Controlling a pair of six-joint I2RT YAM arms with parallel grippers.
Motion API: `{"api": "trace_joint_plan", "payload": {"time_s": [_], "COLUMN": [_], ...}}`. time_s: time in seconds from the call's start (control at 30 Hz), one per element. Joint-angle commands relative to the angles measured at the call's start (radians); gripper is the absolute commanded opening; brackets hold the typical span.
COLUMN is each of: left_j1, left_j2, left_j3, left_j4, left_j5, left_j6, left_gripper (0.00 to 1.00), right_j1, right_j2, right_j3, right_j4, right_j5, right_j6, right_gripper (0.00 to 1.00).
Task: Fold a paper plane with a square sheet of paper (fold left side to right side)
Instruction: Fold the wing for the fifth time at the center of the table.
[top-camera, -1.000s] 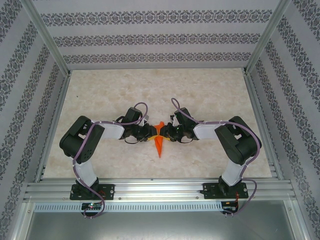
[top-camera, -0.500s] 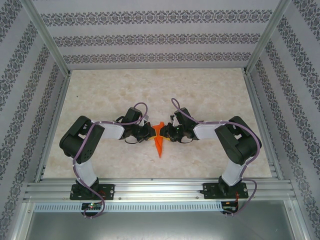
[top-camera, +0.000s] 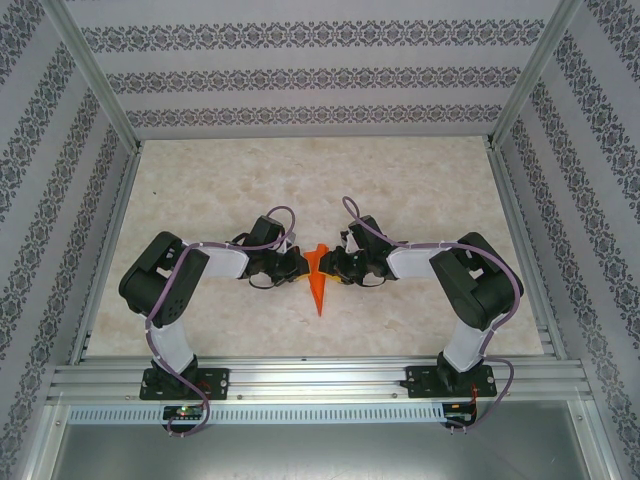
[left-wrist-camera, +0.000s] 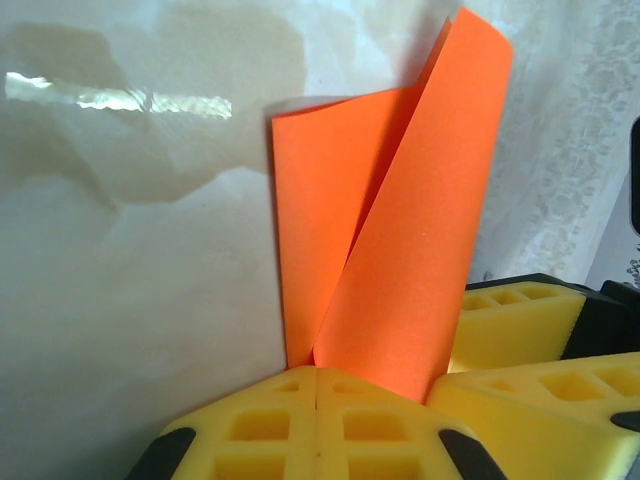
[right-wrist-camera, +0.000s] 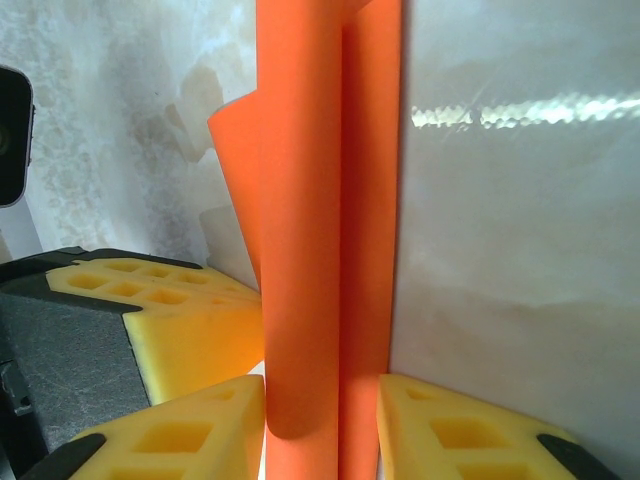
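**Left gripper is pinching the orange dart as the fold is closing**

We are looking down on a pale marbled tabletop (top-camera: 400, 190), where the two arms are meeting nose to nose over the paper plane (top-camera: 317, 280), a thin, bright orange sheet already folded into a narrow dart. Its sharp tip is pointing towards the arm bases and lying on the table. Its wide end is sitting between the two grippers.

The change we are seeing is on the left. A second ago the left gripper (top-camera: 300, 268) was standing slightly apart. Now its yellow foam pads (left-wrist-camera: 250, 425) are pressing together, and the paper plane (left-wrist-camera: 400, 250) is rising straight out of the seam between them, so we are reading this as a pinch on the paper's lower corner.

The right gripper (right-wrist-camera: 322, 430) is standing part-way apart with the paper plane (right-wrist-camera: 300, 200) between its pads, and both pads are touching the paper's flanks. It seems to be slackening a touch rather than squeezing harder.

We are judging that the left arm is taking charge of the paper, ready to carry its side across to the right. One flap is still curling up and open in the left wrist view, so the crease is not yet lying flat. A pull while both grippers are gripping could tear or skew the thin sheet.
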Motion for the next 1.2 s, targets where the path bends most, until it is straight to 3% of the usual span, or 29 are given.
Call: {"api": "trace_joint_plan", "payload": {"time_s": [0.0,0.8,1.0,1.17], "left_j1": [0.017,0.016,0.017,0.017], "left_j2": [0.018,0.04,0.048,0.053], "left_j3": [0.011,0.047,0.025,0.018], "left_j4": [-0.002,-0.031,-0.019,-0.011], "left_j5": [-0.014,-0.015,-0.015,-0.012], "left_j6": [0.03,0.063,0.061,0.059], "left_gripper": [0.02,0.03,0.03,0.03], "right_j1": [0.009,0.012,0.003,0.01], "right_j2": [-0.006,-0.007,-0.075,-0.19], "right_j3": [0.001,-0.002,-0.009,-0.015], "right_j4": [-0.023,-0.018,-0.036,-0.185], "right_j5": [0.0,0.0,0.01,0.061], "right_j6": [-0.031,-0.035,-0.056,-0.115], "right_gripper": [0.36,0.36,0.36,0.37]}}
